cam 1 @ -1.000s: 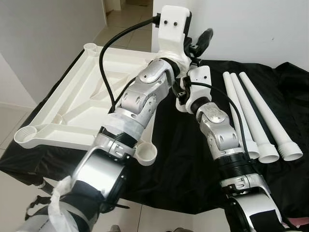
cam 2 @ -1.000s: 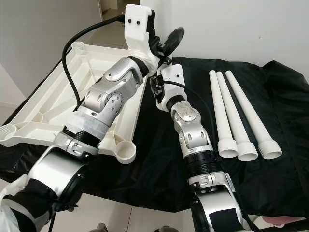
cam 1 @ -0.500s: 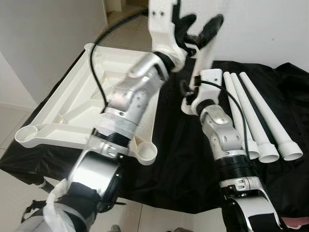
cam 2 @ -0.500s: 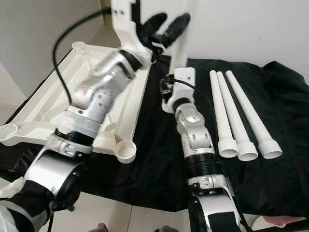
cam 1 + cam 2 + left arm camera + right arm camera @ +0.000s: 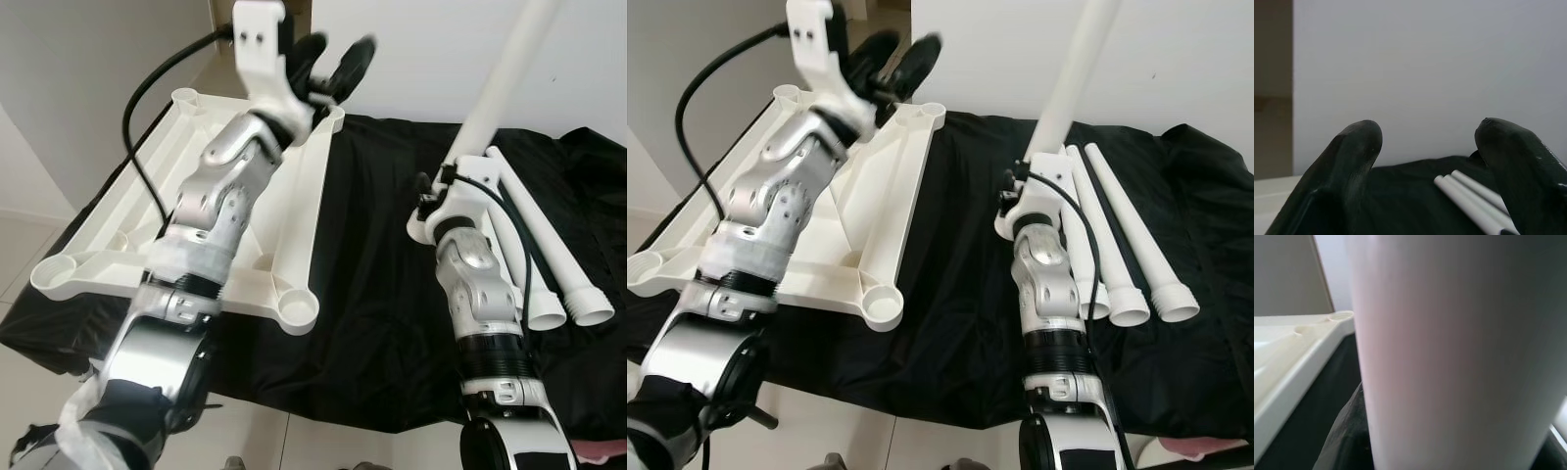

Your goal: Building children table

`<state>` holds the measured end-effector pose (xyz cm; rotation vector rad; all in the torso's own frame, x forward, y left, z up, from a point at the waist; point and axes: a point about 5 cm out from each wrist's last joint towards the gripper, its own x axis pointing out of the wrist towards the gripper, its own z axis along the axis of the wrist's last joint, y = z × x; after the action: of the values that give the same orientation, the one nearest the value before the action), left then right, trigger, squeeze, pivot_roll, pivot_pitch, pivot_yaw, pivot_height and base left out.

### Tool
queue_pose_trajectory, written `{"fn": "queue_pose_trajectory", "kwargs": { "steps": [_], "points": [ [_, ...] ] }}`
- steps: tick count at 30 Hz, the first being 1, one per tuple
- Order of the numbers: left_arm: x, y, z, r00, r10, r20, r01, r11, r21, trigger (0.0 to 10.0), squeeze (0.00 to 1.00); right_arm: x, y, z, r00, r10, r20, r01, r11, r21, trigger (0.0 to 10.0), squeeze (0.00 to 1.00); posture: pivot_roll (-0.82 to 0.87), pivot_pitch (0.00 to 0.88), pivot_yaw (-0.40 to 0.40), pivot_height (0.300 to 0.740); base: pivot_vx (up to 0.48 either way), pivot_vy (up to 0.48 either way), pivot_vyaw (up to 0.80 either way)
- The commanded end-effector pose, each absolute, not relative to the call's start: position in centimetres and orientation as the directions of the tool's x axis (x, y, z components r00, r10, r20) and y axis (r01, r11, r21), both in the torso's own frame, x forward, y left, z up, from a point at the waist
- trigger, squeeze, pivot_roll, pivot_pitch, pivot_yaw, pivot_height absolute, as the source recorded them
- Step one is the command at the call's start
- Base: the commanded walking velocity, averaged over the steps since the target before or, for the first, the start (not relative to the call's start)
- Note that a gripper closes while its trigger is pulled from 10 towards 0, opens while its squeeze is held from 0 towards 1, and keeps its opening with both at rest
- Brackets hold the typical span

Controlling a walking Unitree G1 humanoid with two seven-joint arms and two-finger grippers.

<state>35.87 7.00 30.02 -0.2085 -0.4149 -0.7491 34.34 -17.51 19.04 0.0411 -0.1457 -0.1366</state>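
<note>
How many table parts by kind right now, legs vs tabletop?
Legs lying on the black cloth: 3
Leg held up by the right gripper: 1
Upturned tabletop: 1
Total: 5 parts. The left gripper is open above the tabletop, holding nothing.

My arms are brushed silver metal with white plastic wrist housings. Left gripper [image 5: 333,61] fingers [image 5: 1354,161] look matt black rubbery. Tabletop [image 5: 118,220] is smooth white moulded plastic, slight sheen. Table legs [image 5: 549,250] same smooth white plastic. Black cloth [image 5: 372,294] is matt, wrinkled. Floor tiles [image 5: 15,245] are glossy.
</note>
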Motion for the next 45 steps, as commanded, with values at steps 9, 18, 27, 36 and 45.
{"fn": "queue_pose_trajectory", "kwargs": {
  "steps": [9, 18, 27, 36, 45],
  "points": [
    [35.9, 9.7, 25.7, 0.712, -0.641, 0.287, 0.637, 0.762, 0.119, 10.0, 0.00, 32.6, -18.9, 20.0, 0.955, -0.162, 0.248, 0.151, 0.986, 0.066, 10.0, 0.00, -0.07, 0.000, 0.015, 0.740, 0.000, 0.000, 0.00],
    [34.9, 13.7, 19.3, 0.749, -0.662, 0.033, 0.639, 0.734, 0.231, 10.0, 0.00, 32.0, -19.6, 19.7, 0.955, -0.170, 0.241, 0.167, 0.985, 0.034, 10.0, 0.00, -0.07, 0.000, 0.011, 0.740, 0.000, 0.000, 0.00],
    [33.1, 16.7, 15.2, 0.718, -0.672, -0.179, 0.688, 0.648, 0.326, 10.0, 0.00, 31.5, -20.3, 19.8, 0.954, -0.175, 0.245, 0.179, 0.984, 0.007, 10.0, 0.00, -0.07, 0.000, 0.008, 0.740, 0.000, 0.000, 0.00],
    [31.4, 17.7, 12.9, 0.642, -0.707, -0.298, 0.762, 0.545, 0.349, 10.0, 0.00, 31.1, -20.5, 19.4, 0.955, -0.185, 0.232, 0.190, 0.982, 0.001, 10.0, 0.00, -0.07, 0.000, 0.015, 0.740, 0.000, 0.000, 0.00],
    [30.2, 17.9, 11.9, 0.586, -0.728, -0.354, 0.806, 0.484, 0.340, 10.0, 0.00, 31.0, -20.6, 19.2, 0.956, -0.187, 0.224, 0.193, 0.981, -0.005, 10.0, 0.00, -0.07, 0.000, 0.019, 0.740, 0.000, 0.000, 0.00]
  ]
}}
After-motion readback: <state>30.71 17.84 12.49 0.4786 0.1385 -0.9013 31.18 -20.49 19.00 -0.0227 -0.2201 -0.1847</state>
